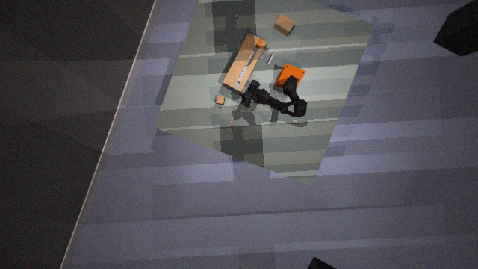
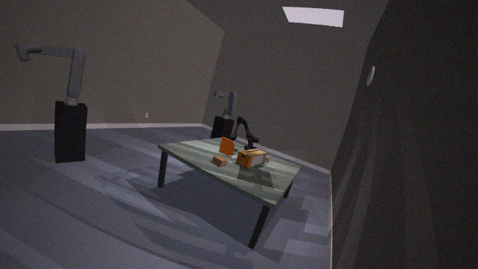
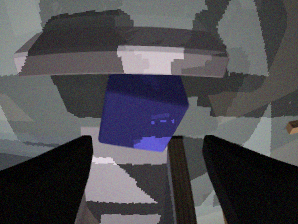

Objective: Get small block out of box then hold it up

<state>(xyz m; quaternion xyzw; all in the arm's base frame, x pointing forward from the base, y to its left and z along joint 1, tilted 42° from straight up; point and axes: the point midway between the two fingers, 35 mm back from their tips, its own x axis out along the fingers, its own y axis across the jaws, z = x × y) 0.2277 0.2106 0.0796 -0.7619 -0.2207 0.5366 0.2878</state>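
Block (image 3: 144, 112) apparently out of the box (image 1: 243, 62), lying just ahead of the released, empty gripper (image 3: 143, 183); grasping and lifting well clear still to do.

On the surface (image 1: 306, 149), the box (image 1: 244, 61) lies left of the arm's base (image 1: 290, 75). The tool (image 1: 251, 91) sits at the box's near end, a small cube (image 1: 219, 99) to its left and a larger cube (image 1: 284, 25) far behind.

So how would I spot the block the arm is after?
Start at the long tan box on the table, then go to the end nearest the open gripper. In the wrist view, the block sits ahead between the fingers. It is the only blue thing there.
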